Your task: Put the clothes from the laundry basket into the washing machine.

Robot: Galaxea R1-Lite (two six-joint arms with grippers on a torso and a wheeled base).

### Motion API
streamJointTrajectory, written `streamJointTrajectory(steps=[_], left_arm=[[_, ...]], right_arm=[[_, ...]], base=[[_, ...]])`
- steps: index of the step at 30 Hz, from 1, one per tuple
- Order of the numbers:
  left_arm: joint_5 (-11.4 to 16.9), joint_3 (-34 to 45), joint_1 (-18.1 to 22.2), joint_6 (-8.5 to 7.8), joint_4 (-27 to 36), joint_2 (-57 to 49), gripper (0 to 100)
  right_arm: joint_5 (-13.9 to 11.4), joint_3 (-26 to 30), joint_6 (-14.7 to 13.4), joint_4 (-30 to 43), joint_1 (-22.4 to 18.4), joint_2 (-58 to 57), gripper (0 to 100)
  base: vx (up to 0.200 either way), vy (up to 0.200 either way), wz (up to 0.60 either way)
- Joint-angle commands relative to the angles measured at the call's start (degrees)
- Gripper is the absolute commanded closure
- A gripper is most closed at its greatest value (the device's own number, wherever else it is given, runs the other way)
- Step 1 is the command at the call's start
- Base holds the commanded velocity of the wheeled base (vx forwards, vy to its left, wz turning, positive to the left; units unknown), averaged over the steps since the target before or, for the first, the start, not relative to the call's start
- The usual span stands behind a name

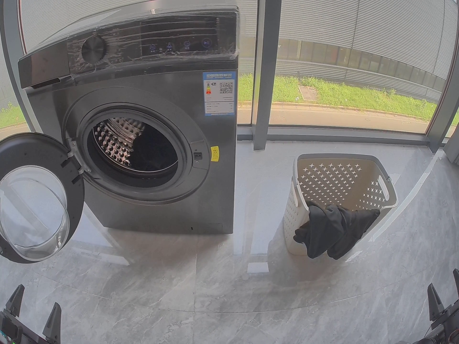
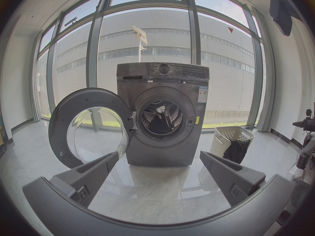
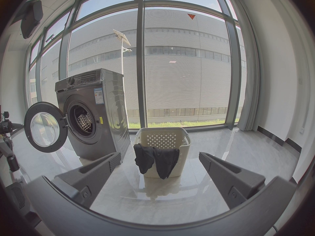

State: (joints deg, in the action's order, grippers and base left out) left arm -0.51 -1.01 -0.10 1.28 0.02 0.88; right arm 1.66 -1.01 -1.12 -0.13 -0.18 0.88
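A grey front-loading washing machine (image 1: 143, 120) stands at the left with its round door (image 1: 36, 201) swung wide; the drum (image 1: 129, 144) looks dark inside. To its right stands a cream laundry basket (image 1: 342, 180) with black clothes (image 1: 334, 228) draped over its near rim. My left gripper (image 2: 159, 156) is open, low and well back from the machine (image 2: 164, 112), at the bottom left of the head view (image 1: 33, 306). My right gripper (image 3: 159, 156) is open, facing the basket (image 3: 164, 141) and clothes (image 3: 157, 159) from a distance, at the lower right of the head view (image 1: 444, 292).
Pale marble-like floor (image 1: 229, 287) spreads between me, the machine and the basket. Floor-to-ceiling windows with grey pillars (image 1: 267, 63) run behind both. The open door juts out to the left of the machine.
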Motion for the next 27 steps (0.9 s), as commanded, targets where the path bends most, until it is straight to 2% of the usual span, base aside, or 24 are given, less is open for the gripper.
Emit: streamJointTrajectory(steps=[1, 27], left_arm=[[0.0, 0.9, 0.0, -0.14, 0.0, -0.9, 0], [0.1, 0.9, 0.0, 0.21, -0.1, -0.9, 0]], right_arm=[[0.0, 1.0, 0.0, 0.0, 0.0, -0.7, 0], [0.0, 1.0, 0.0, 0.0, 0.0, -0.7, 0]], base=[[0.0, -0.2, 0.0], [0.0, -0.192, 0.0]])
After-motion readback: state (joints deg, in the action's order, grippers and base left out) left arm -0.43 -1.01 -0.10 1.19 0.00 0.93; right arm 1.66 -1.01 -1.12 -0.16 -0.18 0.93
